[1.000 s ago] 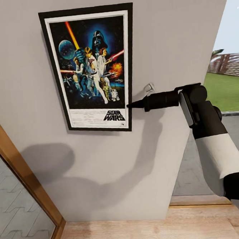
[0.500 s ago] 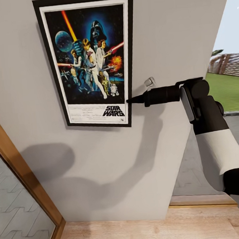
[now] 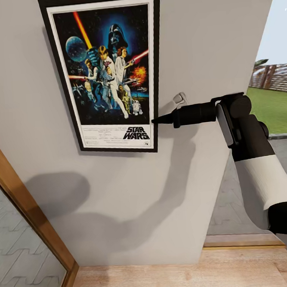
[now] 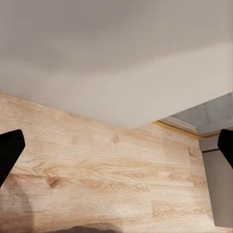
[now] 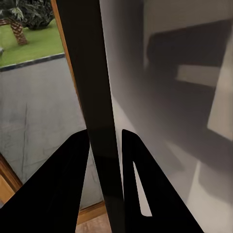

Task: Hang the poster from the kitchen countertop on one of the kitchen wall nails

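While the poster [image 3: 107, 73] hangs upright against the grey wall [image 3: 205, 48], the right gripper [image 3: 155, 122] pinches its black frame edge at 4 o'clock. Bare wall spreads toward 6 o'clock; a wooden door frame [image 3: 23, 204] stands at 8 o'clock. Left gripper [image 4: 116, 145] fingers sit spread over wood floor [image 4: 97, 170].

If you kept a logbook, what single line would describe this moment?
poster: against wall | right gripper: jaws shut on its right edge | left gripper: jaws open, above wooden floor
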